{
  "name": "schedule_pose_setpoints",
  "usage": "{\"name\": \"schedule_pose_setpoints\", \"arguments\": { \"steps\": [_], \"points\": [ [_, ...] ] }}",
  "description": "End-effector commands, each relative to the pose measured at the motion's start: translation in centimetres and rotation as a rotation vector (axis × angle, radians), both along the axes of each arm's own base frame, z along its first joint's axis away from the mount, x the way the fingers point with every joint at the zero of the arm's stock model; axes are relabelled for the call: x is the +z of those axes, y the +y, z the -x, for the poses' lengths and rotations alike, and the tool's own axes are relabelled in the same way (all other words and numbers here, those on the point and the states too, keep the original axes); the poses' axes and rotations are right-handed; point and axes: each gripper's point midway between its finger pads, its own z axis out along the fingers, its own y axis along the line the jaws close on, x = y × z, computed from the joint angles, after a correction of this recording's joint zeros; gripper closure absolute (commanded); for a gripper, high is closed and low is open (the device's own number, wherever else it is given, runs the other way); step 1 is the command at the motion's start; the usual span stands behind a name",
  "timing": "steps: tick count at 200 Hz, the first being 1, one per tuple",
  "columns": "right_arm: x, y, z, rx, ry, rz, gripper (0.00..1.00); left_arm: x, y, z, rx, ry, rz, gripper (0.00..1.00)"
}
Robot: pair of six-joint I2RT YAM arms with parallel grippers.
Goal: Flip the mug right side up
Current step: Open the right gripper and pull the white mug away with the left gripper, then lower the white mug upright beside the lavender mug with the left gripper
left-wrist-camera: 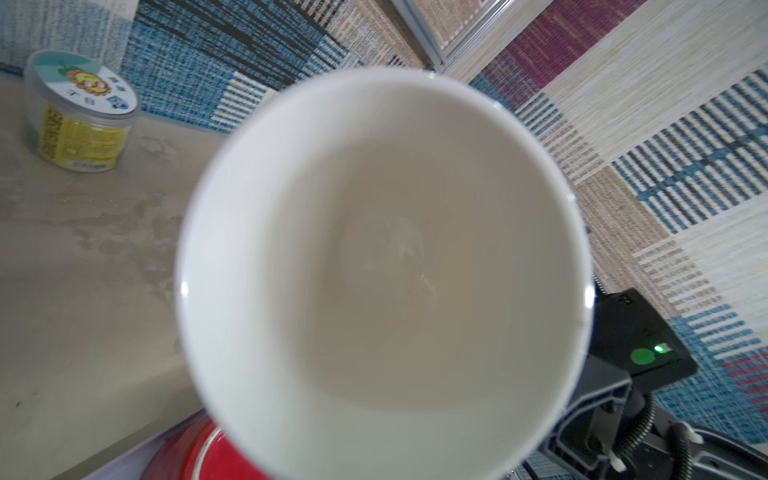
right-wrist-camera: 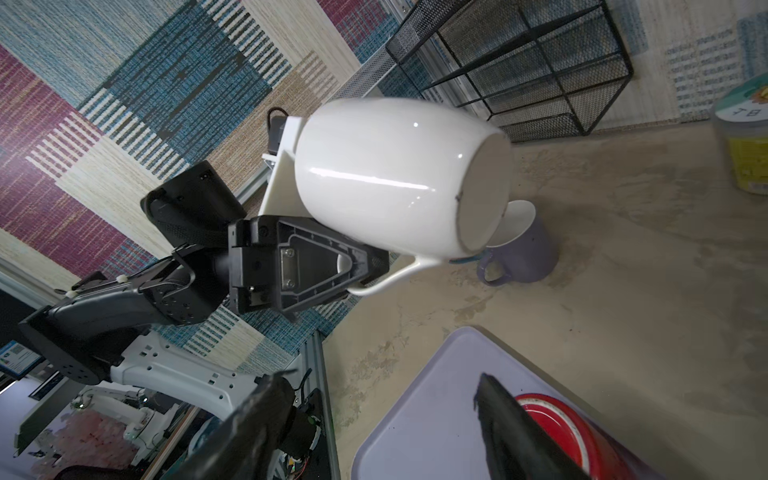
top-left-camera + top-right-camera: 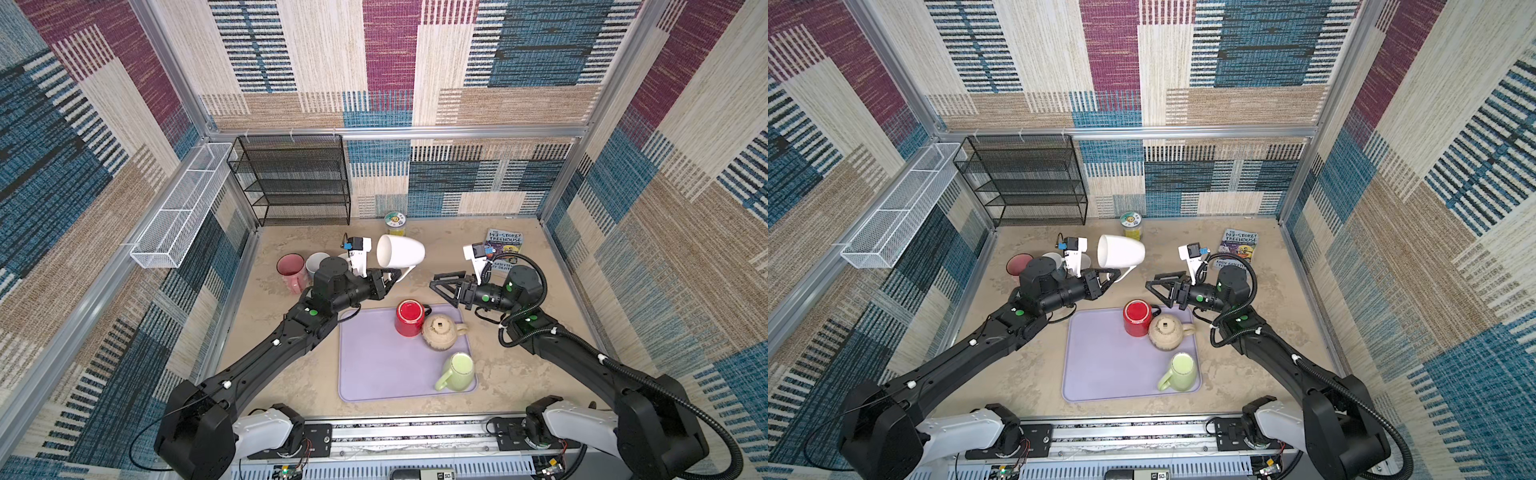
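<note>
While the left pincer (image 3: 392, 277) clamps the handle of the white mug (image 3: 401, 250), the mug hangs on its side above the table (image 3: 307, 386), just below frame centre in both top views, mouth toward the left. Right pincer (image 3: 433, 281): jaws apart, empty, right of the mug, clear of it, base facing it.

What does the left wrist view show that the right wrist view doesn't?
Left wrist only: the white mug's empty inside, mouth facing the camera.
Right wrist only: the left gripper shut on its handle, its base, a purple mug, the black mesh rack.
Both: the white mug, red mug and yellow jar.
</note>
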Motion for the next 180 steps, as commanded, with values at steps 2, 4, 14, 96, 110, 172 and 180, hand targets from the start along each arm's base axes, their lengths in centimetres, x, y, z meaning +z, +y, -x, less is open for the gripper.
{"name": "schedule_pose_setpoints", "arguments": {
  "steps": [2,4,14,96,110,172,180],
  "points": [
    [-2.0,-0.6,-0.5,-0.053,0.007,0.082,0.24,-1.3,2.1,-0.6,0.077,-0.014,-0.177,1.0],
    [-2.1,-0.6,-0.5,-0.054,0.006,0.085,0.24,-1.4,2.2,-0.6,0.083,-0.009,-0.189,1.0],
    [-2.5,-0.8,-0.5,-0.066,0.017,0.101,0.24,-2.0,3.0,-0.8,0.113,0.013,-0.249,1.0],
    [-4.9,-1.8,0.0,-0.117,0.046,0.174,0.23,-5.2,7.1,-3.0,0.257,0.126,-0.613,1.0],
    [-5.1,-2.0,0.2,-0.12,0.044,0.178,0.22,-5.6,7.2,-3.5,0.259,0.13,-0.651,1.0],
    [-5.5,-2.4,0.9,-0.129,0.023,0.194,0.22,-7.1,7.1,-6.2,0.273,0.157,-0.792,1.0],
    [-5.6,-2.4,1.0,-0.127,0.022,0.195,0.22,-7.4,7.2,-6.5,0.28,0.163,-0.81,1.0]
  ]
}}
